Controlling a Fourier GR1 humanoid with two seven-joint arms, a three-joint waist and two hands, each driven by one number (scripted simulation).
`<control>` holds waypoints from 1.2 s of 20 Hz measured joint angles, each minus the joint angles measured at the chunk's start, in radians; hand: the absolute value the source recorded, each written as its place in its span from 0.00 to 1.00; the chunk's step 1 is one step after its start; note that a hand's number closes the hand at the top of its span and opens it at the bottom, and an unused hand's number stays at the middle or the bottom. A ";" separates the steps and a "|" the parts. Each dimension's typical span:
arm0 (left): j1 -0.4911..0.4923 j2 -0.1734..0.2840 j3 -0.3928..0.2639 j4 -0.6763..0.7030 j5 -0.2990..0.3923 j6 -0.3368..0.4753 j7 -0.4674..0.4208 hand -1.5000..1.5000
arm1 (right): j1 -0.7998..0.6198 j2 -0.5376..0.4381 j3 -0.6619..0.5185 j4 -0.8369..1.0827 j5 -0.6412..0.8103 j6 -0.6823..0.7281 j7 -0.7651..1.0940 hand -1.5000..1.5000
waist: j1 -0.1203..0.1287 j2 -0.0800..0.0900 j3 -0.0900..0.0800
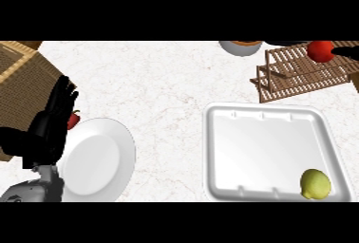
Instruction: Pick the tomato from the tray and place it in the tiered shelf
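From the head view, the white tray serves as the landmark, sitting on the pale marbled desk at the lower right. There is one tray, and inside it lies one yellow-green lemon, tucked into the near right corner close to the rim. The rest of the tray floor is bare.

There is one tomato, red and round. It is up and to the right of the tray, on the top of the single wooden tiered shelf, near the middle of the shelf's visible length. A black shape reaches in from the right edge just beside the tomato; I cannot tell whether it is the right robot hand or how its fingers stand.

Above the tray and left of the shelf, one grey bowl is cut off by the top edge.

Left of the tray there is one white plate, well apart from it, with a wide strip of open desk between the two. One small red pepper peeks out at the plate's upper left rim.

The left robot hand shows at the left edge beside the plate, fingers straight and apart, pointing up, holding nothing. One wicker basket fills the top left corner.
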 measured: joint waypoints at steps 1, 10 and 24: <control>0.002 -0.001 -0.001 0.004 -0.002 0.000 -0.002 0.50 | -0.009 -0.013 -0.010 0.003 -0.010 0.002 0.013 0.00 | 0.000 0.000 0.000; 0.034 -0.013 -0.007 -0.009 -0.007 0.002 -0.028 0.50 | 0.018 -0.208 -0.108 0.047 -0.096 0.051 0.116 0.00 | -0.005 -0.001 0.000; 0.024 -0.008 -0.002 -0.013 0.000 -0.005 -0.016 0.50 | 0.215 -0.449 -0.185 0.095 -0.169 0.326 0.053 0.00 | 0.000 0.005 0.005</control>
